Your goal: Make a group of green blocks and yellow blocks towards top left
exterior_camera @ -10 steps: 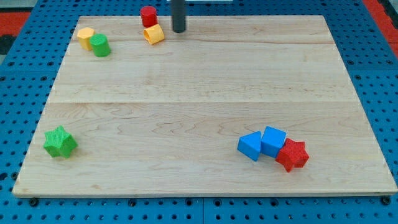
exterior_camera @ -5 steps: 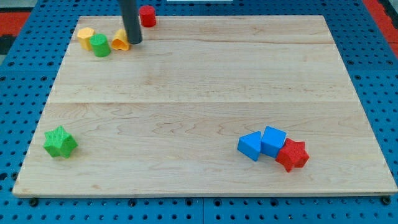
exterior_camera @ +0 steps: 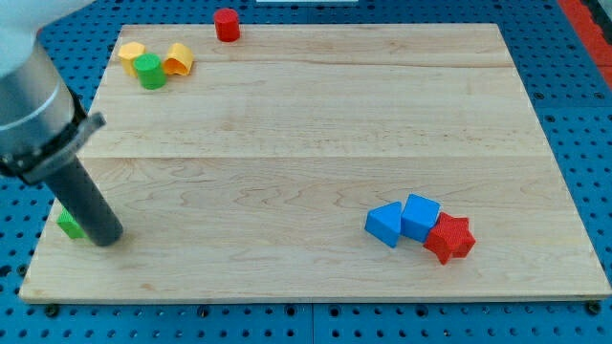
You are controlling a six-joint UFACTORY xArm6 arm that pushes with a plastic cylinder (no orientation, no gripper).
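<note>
A green cylinder (exterior_camera: 148, 71) sits at the view's top left, touching a yellow block (exterior_camera: 131, 55) on its left and a yellow block (exterior_camera: 178, 59) on its right. A green star block (exterior_camera: 68, 224) lies at the view's bottom left, mostly hidden behind my rod. My tip (exterior_camera: 107, 237) rests on the board right beside that green star, on its right and lower side. The rod slants up to the view's left.
A red cylinder (exterior_camera: 226, 24) stands at the view's top edge. Two blue blocks (exterior_camera: 384, 224) (exterior_camera: 420, 216) and a red star block (exterior_camera: 449, 238) cluster at the view's bottom right. The wooden board (exterior_camera: 316, 143) lies on a blue pegboard.
The tip pushed one yellow block left against the green cylinder, then swept down to the view's bottom left, next to the green star. The green star now sits slightly further left.
</note>
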